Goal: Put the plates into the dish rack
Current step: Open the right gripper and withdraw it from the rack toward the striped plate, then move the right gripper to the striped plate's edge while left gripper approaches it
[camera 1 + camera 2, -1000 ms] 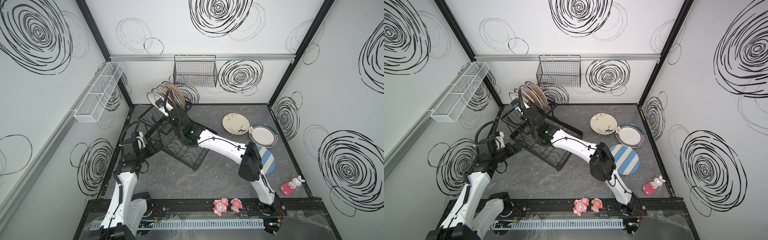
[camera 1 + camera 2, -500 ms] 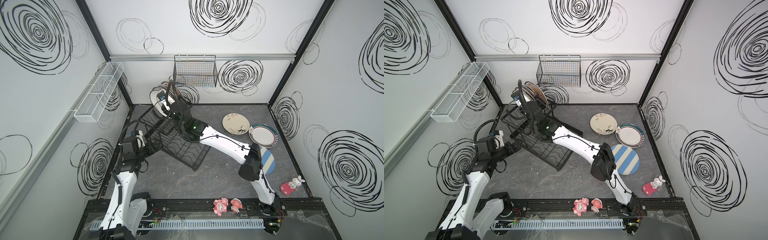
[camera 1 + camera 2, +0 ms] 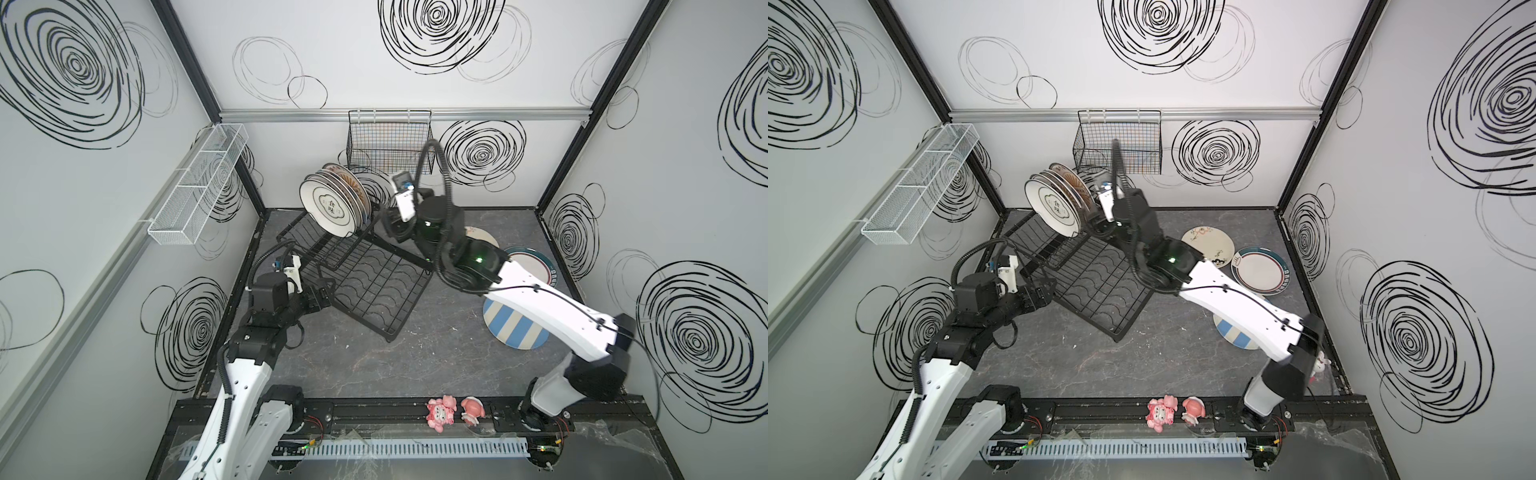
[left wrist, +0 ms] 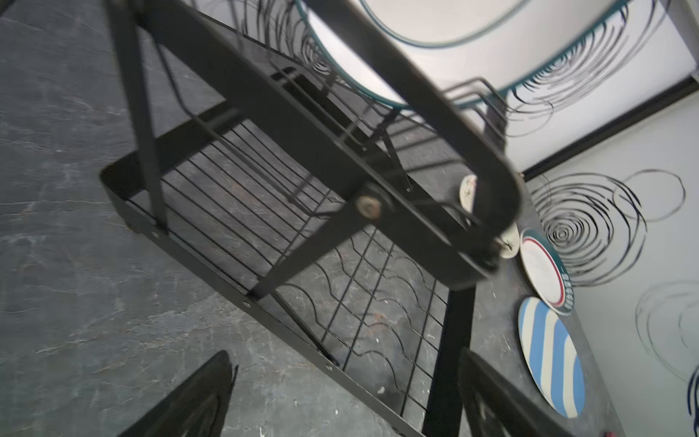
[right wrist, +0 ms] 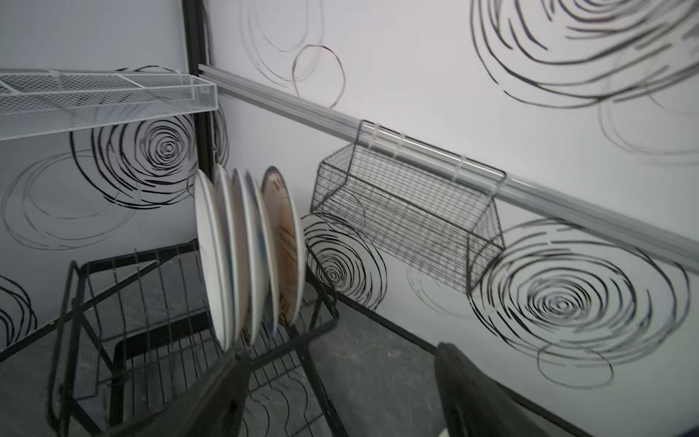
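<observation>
The black dish rack sits left of centre. Several plates stand on edge in its raised upper basket. On the table to the right lie a blue-striped plate, a teal-rimmed plate and a cream plate with drawings, all partly hidden by the right arm in the top left view. My right gripper is open and empty just right of the standing plates. My left gripper is open at the rack's near left corner, with the rack's frame beyond its fingers.
A black grid basket hangs on the back wall and a white mesh basket on the left wall. Pink figurines stand on the front rail. A small bunny figurine stands behind the right arm's elbow.
My right gripper has opened, let go of the plate it put among the standing ones, and drawn back to the right. The left arm has barely moved.
</observation>
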You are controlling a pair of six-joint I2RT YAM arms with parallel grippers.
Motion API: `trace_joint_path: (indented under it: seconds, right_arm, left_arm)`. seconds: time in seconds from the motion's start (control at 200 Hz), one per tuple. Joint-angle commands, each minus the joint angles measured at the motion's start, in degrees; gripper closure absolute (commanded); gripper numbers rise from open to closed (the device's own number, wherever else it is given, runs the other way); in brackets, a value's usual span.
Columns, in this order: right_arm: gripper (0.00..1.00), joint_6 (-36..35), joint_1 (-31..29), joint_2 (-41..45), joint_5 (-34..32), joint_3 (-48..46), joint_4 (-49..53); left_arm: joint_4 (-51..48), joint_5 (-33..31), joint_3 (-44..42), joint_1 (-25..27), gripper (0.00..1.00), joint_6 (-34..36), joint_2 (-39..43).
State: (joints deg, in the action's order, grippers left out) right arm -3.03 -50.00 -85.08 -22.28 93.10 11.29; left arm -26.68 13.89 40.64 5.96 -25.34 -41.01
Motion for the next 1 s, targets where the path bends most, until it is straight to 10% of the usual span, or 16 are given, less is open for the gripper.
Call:
trace_joint_path:
  seconds: [0.0,0.46,0.996]
  right_arm:
    - [0.18,13.2,6.7,8.3,6.8,-11.5,7.0]
    - [0.18,30.5,27.5,23.2,13.5,-50.4,15.1]
    - [0.18,29.8,35.2,5.4,26.2,-56.2,6.9]
  left_arm:
    - [0.1,-5.3,0.6,6.3,0.04,-3.8,1.9]
    - [15.4,-16.1,-3.2,33.0,0.04,-9.5,-8.5]
    - [29.6,-9.9,-9.5,35.7,0.04,-7.9,-14.1]
